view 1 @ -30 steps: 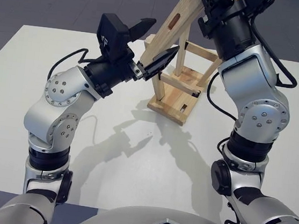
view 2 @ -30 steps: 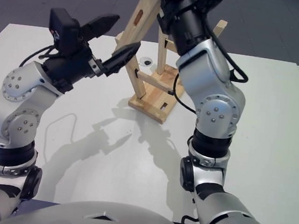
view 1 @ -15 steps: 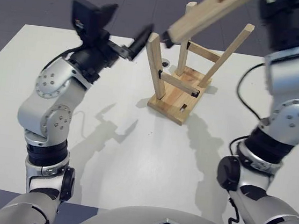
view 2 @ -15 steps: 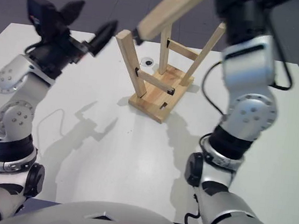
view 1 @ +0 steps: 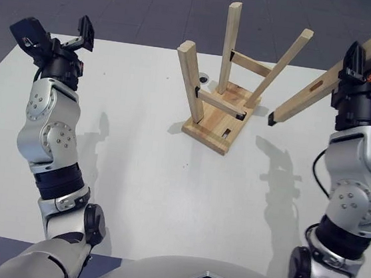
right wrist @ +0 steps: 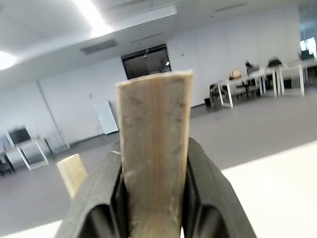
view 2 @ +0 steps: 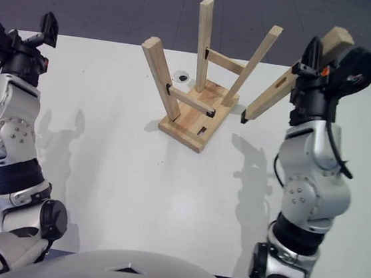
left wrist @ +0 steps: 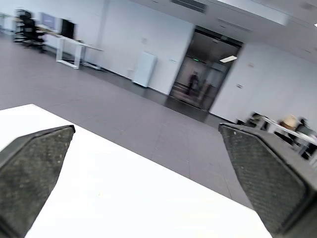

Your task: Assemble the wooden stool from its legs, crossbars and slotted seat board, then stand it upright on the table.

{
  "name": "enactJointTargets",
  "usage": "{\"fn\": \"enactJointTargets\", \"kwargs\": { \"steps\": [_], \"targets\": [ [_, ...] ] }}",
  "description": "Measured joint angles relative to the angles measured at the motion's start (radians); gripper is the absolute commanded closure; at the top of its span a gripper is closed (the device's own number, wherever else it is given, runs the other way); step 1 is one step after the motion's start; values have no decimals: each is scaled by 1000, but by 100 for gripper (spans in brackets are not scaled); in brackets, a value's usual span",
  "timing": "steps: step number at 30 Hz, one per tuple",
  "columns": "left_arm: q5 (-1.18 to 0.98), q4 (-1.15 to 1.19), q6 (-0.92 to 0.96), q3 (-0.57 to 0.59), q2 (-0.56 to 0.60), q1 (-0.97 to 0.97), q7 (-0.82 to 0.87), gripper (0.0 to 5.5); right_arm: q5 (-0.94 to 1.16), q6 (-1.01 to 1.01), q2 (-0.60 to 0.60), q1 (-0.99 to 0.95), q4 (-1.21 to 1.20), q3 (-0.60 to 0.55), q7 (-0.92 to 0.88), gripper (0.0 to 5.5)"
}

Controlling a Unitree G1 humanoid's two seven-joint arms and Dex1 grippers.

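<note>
**Stool (view 1: pixel 208 118) part-built, fourth leg (view 1: pixel 312 90) in my right gripper (right wrist: pixel 154 198)**

Room: one big hall with a grey floor (left wrist: pixel 124 109), white walls (left wrist: pixel 148 44) and one dark doorway (left wrist: pixel 203 69). There were desks (right wrist: pixel 257 79) along the sides and strip lights (right wrist: pixel 91 12) overhead.

Surface: one white table (view 1: pixel 165 197), plain and matt. The stool sat toward the far edge, about mid-width.

Stool count: one, upside down.
- One seat board (view 1: pixel 221 131) lay flat on the table, with a dark slot showing at its near edge.
- Three legs (view 1: pixel 192 79) stood up out of the board, splayed apart at their tops.
- I counted two crossbars (view 1: pixel 251 64). One sat high between the middle and right legs. The other sat about as high, running from the left leg to a free end above the slot.

The fourth leg was in the air to the right of the stool, apart from it. It was tilted, with its lower end pointing toward the stool, and it had one oval slot in its side.

My right gripper was clamped on that leg near its upper end, with both fingers (right wrist: pixel 109 193) flat against the wood.

My left gripper (left wrist: pixel 147 130) was raised by the table's far left corner, well apart from the stool. Its fingers were spread wide with nothing between them.

Smallest thing: one round dark spot (view 1: pixel 203 79) on the table just behind the stool. I couldn't tell what it was.
</note>
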Motion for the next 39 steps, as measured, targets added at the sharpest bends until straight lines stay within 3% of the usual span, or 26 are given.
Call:
{"fn": "enactJointTargets", "kwargs": {
  "steps": [2, 9, 22, 29, 35, 39],
  "targets": [
    [2, 22, -39, -21, -23, -50, -1, 10, 13, -19, 80, 9, 30, 10, -5, 447],
    [-1, 31, -87, -58, -89, -64, -13, 10, 23, -119, 190, 28, 128, -31, 5, 447],
    [14, 46, -96, -69, -93, -61, -11, 10, 34, -182, 200, 41, 184, -40, -69, 447],
    [44, 32, -95, -76, -94, -30, 28, 10, -48, -104, 70, 9, 168, 11, -15, 446],
    [47, 29, -92, -89, -100, -30, 39, 10, -72, -72, -43, -58, 230, -14, 57, 446],
    [48, 26, -90, -93, -103, -27, 45, 10, -42, -33, -43, -72, 228, -64, 50, 446]
  ]
}}
